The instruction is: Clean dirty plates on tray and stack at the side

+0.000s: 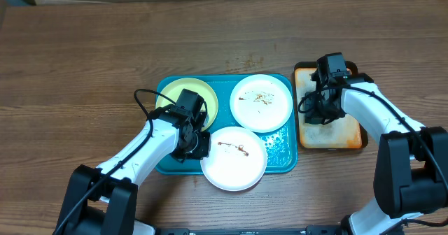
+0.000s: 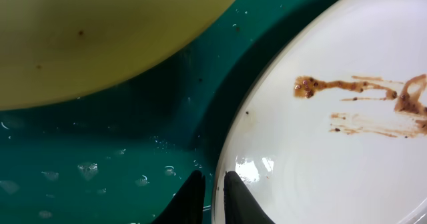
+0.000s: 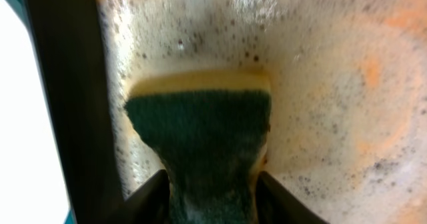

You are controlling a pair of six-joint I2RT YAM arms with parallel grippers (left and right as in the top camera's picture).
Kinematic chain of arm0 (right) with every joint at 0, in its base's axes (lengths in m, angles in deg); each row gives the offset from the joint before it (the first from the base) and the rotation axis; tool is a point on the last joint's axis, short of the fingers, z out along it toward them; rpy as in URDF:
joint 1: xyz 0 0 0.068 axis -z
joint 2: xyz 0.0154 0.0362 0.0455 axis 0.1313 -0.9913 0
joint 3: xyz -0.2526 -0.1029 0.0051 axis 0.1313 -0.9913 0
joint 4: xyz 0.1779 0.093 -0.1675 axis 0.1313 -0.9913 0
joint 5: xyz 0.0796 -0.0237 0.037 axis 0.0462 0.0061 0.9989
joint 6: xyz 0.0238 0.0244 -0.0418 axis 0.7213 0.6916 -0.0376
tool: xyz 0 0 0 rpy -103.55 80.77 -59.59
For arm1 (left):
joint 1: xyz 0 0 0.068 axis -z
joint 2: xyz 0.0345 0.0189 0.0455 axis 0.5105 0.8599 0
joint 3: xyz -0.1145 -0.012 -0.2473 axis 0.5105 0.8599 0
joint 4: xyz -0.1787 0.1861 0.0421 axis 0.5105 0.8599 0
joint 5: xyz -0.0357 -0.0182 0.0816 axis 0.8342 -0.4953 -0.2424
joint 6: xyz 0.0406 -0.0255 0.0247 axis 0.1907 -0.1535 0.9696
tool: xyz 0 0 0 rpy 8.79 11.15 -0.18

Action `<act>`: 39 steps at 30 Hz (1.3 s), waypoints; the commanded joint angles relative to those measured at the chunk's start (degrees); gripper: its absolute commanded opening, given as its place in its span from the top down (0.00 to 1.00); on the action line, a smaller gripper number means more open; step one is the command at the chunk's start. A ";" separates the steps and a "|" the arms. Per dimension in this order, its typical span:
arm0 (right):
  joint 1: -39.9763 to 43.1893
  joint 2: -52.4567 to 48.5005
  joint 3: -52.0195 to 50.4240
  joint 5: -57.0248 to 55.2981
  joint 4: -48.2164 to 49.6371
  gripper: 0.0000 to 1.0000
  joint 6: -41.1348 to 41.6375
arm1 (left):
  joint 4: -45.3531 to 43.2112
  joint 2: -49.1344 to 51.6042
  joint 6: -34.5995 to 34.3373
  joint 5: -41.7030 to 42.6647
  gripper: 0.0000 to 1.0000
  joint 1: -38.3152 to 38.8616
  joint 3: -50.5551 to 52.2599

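Pinching the rim of the lower white plate (image 1: 238,168), the left gripper (image 1: 196,143) has its jaws narrow, apparently closed on that rim; the wrist view is tight. This brown-smeared plate overhangs the teal tray's (image 1: 285,154) bottom edge. The upper white plate (image 1: 261,102) lies top right in it, the yellow-green plate (image 1: 171,95) top left. The right gripper (image 1: 323,112) jaws are closing around a sponge (image 3: 200,127) in the foamy orange tray (image 1: 348,133), right of frame, on the table (image 1: 70,53).

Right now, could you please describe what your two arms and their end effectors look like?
Both are white shells with black joints. The left arm and right arm each trail a looping black cable. The left end effector and right end effector have dark, tapered fingers.
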 commanded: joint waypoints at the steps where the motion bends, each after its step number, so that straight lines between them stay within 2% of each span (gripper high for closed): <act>1: 0.15 0.04 -0.48 -0.28 0.42 0.68 0.17 | -0.17 0.48 -0.79 -0.28 0.86 0.37 -1.18; 4: 0.15 0.04 -0.48 -0.28 0.44 0.78 0.17 | -0.15 0.48 -0.81 -0.28 0.86 0.37 -1.18; 11: 0.15 0.04 -0.55 -0.33 -0.31 0.84 0.66 | -0.15 0.48 -0.79 -0.28 0.85 0.37 -1.18; 22: 0.15 0.04 -4.57 -1.86 1.01 0.91 8.15 | -0.15 0.48 -0.79 -0.28 0.84 0.37 -1.18; 27: 0.15 0.07 -4.81 -1.40 1.60 0.96 8.15 | -0.17 0.48 -0.81 -0.31 0.81 0.37 -1.18; 36: 0.15 3.63 7.69 -1.16 -8.17 0.96 8.15 | -0.50 0.50 -0.79 -0.33 0.72 0.37 -1.18; 39: 0.15 6.03 11.39 -1.18 -10.10 0.96 8.15 | -0.55 0.50 -0.79 -0.33 0.72 0.37 -1.16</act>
